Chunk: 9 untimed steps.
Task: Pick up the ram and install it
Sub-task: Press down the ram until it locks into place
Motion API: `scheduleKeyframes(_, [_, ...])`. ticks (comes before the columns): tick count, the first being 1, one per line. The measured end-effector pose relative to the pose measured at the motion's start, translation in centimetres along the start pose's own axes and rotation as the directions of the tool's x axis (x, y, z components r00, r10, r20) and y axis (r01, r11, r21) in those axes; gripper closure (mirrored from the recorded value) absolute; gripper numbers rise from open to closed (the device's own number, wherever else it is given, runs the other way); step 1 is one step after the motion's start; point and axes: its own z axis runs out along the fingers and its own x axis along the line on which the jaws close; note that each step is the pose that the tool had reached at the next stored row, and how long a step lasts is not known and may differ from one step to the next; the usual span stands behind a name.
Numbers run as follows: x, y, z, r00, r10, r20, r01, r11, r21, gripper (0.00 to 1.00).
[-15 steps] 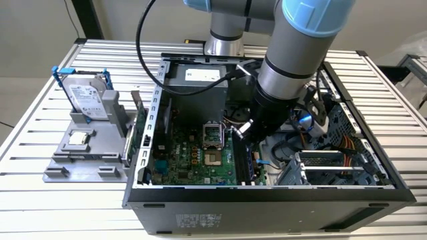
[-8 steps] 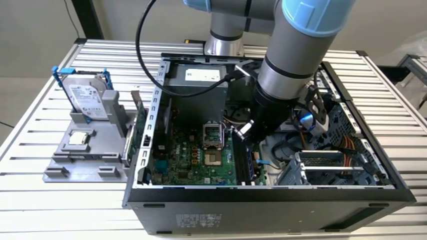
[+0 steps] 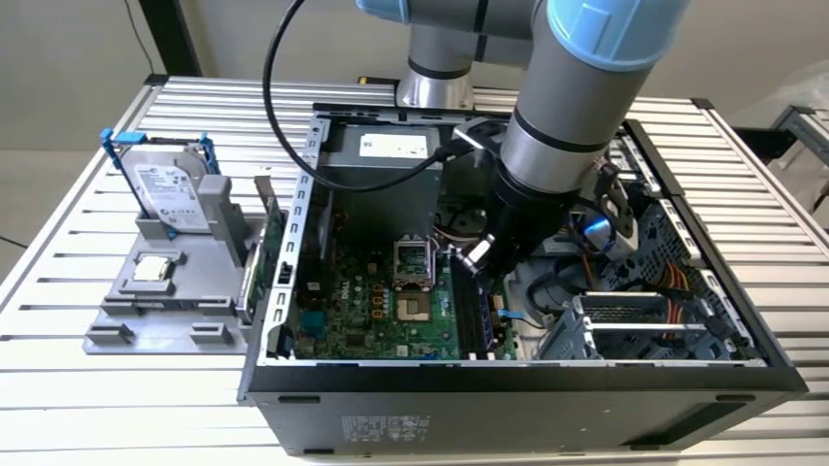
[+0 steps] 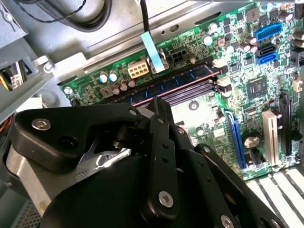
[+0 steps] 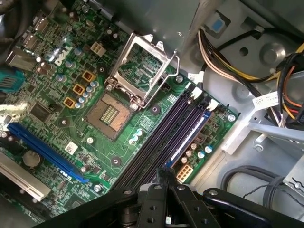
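Note:
In the second wrist view the ram (image 4: 183, 79), a long narrow stick with a row of dark chips, stands in the memory slot nearest the motherboard's edge. Beside it lie empty dark memory slots (image 4: 190, 91), which also run across the first wrist view (image 5: 164, 137). My gripper (image 5: 164, 174) has its black fingers shut. Its tip (image 4: 156, 101) is at the ram, around the middle of its length, and I cannot tell whether it touches the ram. In the exterior view the gripper (image 3: 477, 260) reaches down inside the open computer case (image 3: 518, 374).
An open processor socket (image 5: 110, 113) lies on the green motherboard next to the slots. Cable bundles (image 5: 285, 80) and a drive cage (image 3: 647, 325) crowd the case at the exterior view's right. A grey fixture (image 3: 155, 325) at the exterior view's left holds a hard drive (image 3: 169, 189) and a small silver chip (image 3: 153, 269).

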Motion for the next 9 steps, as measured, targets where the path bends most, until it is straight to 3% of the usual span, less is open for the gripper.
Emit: scheduleKeyframes(9, [0.00, 0.03, 0.01, 0.9979, -0.065, -0.0009, 0.065, 0.9979, 0.0022, 1.00])
